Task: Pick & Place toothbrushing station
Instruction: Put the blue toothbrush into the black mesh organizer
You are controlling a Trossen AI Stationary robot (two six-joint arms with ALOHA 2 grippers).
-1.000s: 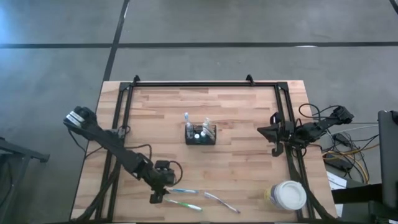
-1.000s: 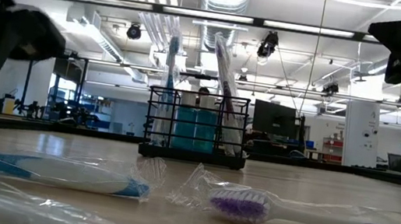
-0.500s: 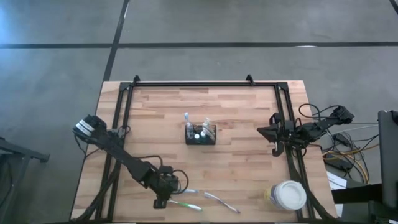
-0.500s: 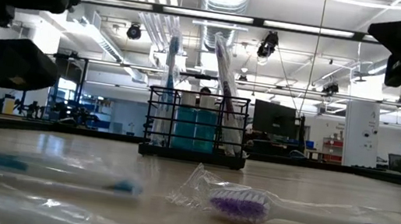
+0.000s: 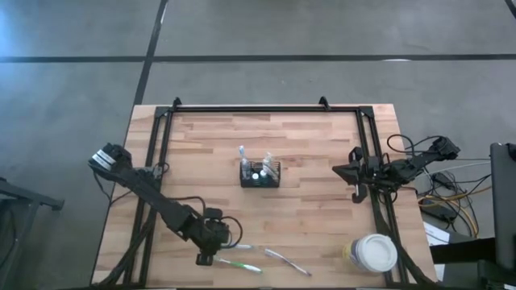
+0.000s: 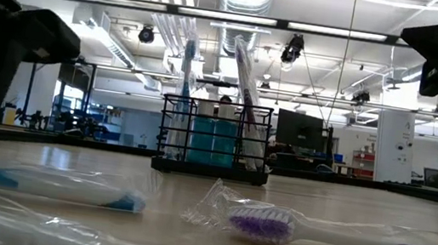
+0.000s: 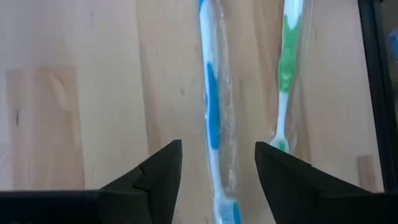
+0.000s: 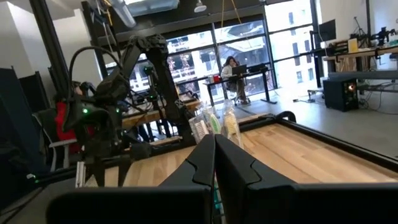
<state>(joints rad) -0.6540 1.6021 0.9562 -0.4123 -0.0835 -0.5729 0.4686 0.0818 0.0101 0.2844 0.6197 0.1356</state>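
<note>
The black wire-mesh caddy [image 5: 260,174] stands at the table's middle with toothbrushes and white-capped tubes upright in it; it also shows in the low view [image 6: 213,143]. Three wrapped toothbrushes lie flat near the table's near edge: blue [image 5: 239,246], green [image 5: 242,266] and pink-white [image 5: 286,262]. My left gripper [image 5: 216,242] is open above the blue toothbrush [image 7: 212,118], one finger on either side of it, without touching. The green toothbrush [image 7: 286,81] lies beside it. My right gripper [image 5: 355,174] is shut and empty at the table's right edge.
A large cup with a white lid [image 5: 375,252] stands at the near right corner. A black metal frame [image 5: 266,109] runs along the table's far, left and right sides. Bare wood lies between the caddy and the loose toothbrushes.
My left gripper has dropped toward the blue toothbrush and then risen again a little, staying open. The blue toothbrush has shifted slightly along the table.
</note>
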